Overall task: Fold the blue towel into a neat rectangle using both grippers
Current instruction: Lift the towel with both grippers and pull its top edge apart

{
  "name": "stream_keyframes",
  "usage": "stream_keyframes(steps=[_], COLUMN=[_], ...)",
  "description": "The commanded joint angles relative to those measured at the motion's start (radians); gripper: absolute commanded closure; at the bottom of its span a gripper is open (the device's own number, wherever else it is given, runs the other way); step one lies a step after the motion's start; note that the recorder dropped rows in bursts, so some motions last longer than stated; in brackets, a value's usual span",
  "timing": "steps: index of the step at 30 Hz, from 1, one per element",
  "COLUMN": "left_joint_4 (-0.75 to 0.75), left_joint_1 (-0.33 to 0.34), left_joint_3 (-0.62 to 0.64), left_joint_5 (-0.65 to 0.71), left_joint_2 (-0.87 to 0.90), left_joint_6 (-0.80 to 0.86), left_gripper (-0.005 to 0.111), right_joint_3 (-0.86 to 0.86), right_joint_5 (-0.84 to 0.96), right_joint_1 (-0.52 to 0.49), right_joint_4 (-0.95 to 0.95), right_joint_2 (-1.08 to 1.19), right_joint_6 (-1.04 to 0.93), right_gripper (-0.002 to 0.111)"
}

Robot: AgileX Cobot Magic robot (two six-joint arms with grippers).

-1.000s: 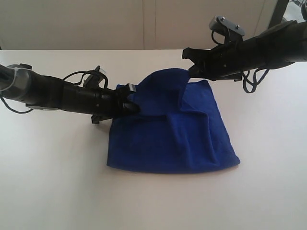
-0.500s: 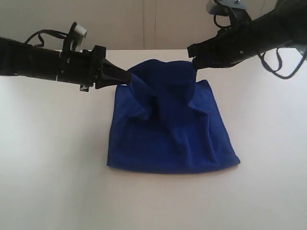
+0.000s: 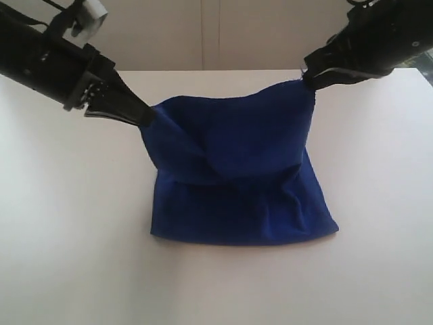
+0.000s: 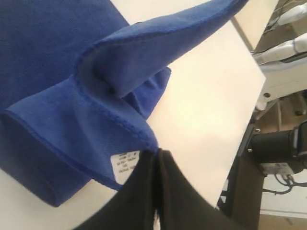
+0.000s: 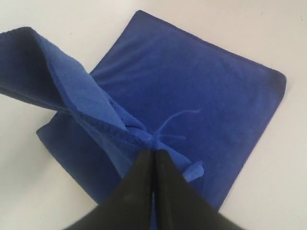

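Note:
The blue towel (image 3: 240, 172) has its near half lying flat on the white table (image 3: 74, 257), while its far edge is lifted and stretched between both arms. My left gripper (image 3: 145, 116) is shut on the far left corner, and in the left wrist view the white label (image 4: 123, 166) shows right beside the pinching fingertips (image 4: 144, 172). My right gripper (image 3: 308, 80) is shut on the far right corner. The right wrist view looks down on the flat part of the blue towel (image 5: 201, 91) below the closed gripper (image 5: 153, 153).
A pale wall (image 3: 203, 34) rises behind the table's far edge. In the left wrist view the table's side edge (image 4: 252, 62) appears, with black and white equipment (image 4: 278, 148) beyond it. Bare tabletop surrounds the towel.
Both grippers have risen and spread apart with the far corners, pulling the bunched upper layer taut into a raised sheet. The near edge has stayed in place.

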Motion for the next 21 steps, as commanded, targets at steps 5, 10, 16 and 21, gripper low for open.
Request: stream_keyframes(steps=[5,10,16,21], left_joint_4=[0.230,0.281,0.273,0.248], left_joint_1=[-0.102,-0.199,-0.222,-0.222], left_joint_3=[-0.003,-0.003,0.022,0.133], left_joint_5=[-0.058,-0.047,-0.021,0.007], left_joint_2=[-0.201,-0.289,-0.352,-0.442], left_joint_6=[-0.133,-0.213,-0.260,-0.276], left_gripper=[0.107,0.107,0.107,0.107], right_joint_3=[0.135,0.221,0.268,0.321], right_joint_5=[-0.087,-0.094,-0.026,0.049], right_joint_1=[-0.002,-0.002,-0.002,-0.002], right_joint_4=[-0.020,-0.022,-0.022,-0.020], right_joint_2=[-0.178,-0.331,-0.483,-0.638], right_joint_6=[0.063,0.081,0.091,0.117], right_gripper=[0.108,0.108,0.108,0.108])
